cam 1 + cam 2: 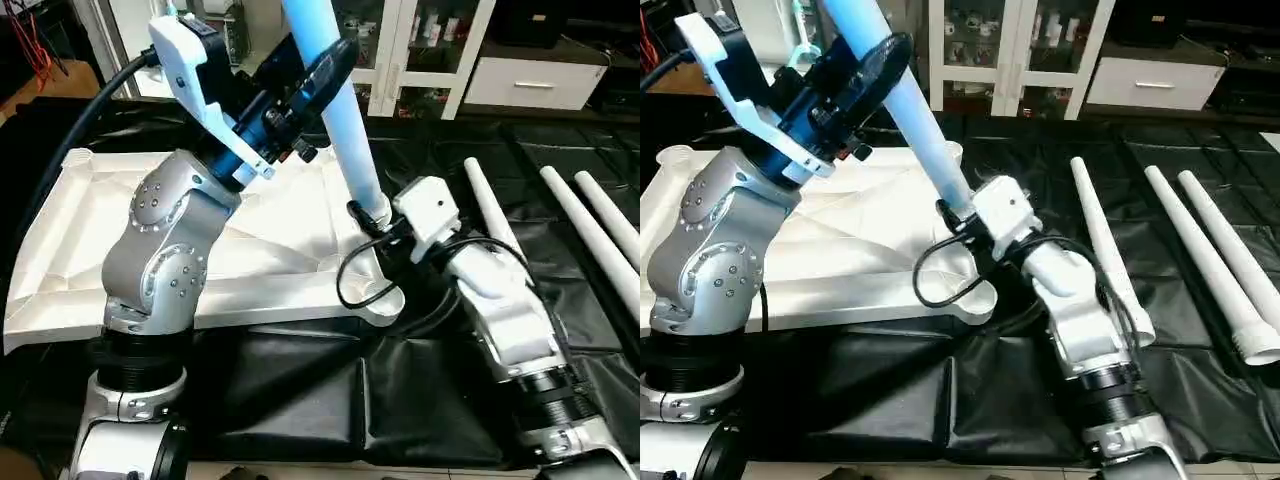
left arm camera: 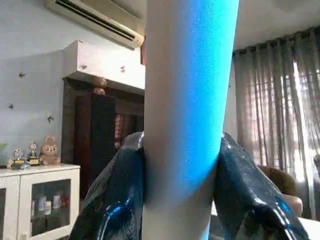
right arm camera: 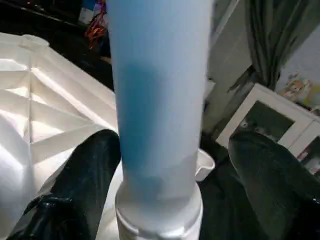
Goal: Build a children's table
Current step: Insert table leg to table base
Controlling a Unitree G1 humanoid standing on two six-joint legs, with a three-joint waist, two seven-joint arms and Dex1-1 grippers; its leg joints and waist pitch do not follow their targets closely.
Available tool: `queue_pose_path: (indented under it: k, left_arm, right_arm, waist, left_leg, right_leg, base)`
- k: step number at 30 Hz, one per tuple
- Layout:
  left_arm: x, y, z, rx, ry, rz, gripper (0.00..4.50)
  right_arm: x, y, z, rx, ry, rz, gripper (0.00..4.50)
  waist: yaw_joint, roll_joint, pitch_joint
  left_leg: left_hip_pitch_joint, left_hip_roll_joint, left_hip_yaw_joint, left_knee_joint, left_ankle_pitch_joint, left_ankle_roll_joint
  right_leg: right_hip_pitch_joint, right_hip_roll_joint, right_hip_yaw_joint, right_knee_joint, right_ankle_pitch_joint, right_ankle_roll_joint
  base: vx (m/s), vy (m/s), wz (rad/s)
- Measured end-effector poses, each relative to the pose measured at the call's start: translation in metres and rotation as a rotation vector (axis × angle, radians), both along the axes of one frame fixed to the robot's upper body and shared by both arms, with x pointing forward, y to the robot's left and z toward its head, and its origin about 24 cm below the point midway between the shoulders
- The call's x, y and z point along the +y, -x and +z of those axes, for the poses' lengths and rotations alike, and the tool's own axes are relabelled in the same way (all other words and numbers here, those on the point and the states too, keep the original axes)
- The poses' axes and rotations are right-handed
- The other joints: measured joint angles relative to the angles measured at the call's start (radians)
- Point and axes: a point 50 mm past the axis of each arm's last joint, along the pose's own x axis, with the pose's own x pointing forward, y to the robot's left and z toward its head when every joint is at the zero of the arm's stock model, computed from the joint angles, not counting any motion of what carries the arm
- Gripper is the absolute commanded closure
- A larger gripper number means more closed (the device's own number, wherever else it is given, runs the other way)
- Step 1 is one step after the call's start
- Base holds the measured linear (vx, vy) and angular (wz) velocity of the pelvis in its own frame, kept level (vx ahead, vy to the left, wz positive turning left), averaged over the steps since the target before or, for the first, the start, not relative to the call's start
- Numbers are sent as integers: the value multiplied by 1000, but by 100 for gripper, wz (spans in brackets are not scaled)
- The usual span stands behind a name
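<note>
Holding leg: left gripper (image 2: 182, 190) pinches long white tapered plastic tube leg (image 1: 335, 100), tilted.
Right gripper (image 3: 170, 165): fingers spread beside leg base.
Tabletop: white ribbed square plastic top (image 1: 270, 250), upside-down, left.
Spare legs (image 1: 1200, 250): right.

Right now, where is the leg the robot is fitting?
The leg leans over the tabletop's right front corner socket, gripped high by the left fingers, with the right gripper open around its base.

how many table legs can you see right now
4. One leg stands tilted at the tabletop's near right corner socket, held by the left gripper, the right gripper at its base. Three legs lie on the black sheet to the right.
</note>
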Motion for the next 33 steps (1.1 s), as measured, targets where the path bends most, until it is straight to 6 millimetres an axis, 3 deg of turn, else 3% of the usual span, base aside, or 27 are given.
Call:
queue_pose_path:
  k: [12, 23, 33]
  left_arm:
    - [-1, 1, 2, -33, 3, 17, 289]
    - [-3, 2, 3, -41, 30, 5, 289]
    - [-5, 3, 3, -38, 48, -7, 289]
  right_arm:
    - [14, 0, 4, -66, 1, -55, 65]
    - [17, 0, 5, -86, -15, -78, 183]
    - [15, -4, 1, -61, -18, -122, 251]
  waist:
    - [0, 0, 0]
    - [-1, 0, 0]
    - [-2, 0, 0]
  left_leg:
    - [0, 0, 0, 0, 0, -1]
    - [0, 0, 0, 0, 1, -1]
    - [0, 0, 0, 0, 1, -1]
  right_leg:
    - [0, 0, 0, 0, 0, 1]
    - [0, 0, 0, 0, 1, 1]
    - [0, 0, 0, 0, 1, 2]
  base:
    - [0, 0, 0]
    - [0, 0, 0]
    - [0, 0, 0]
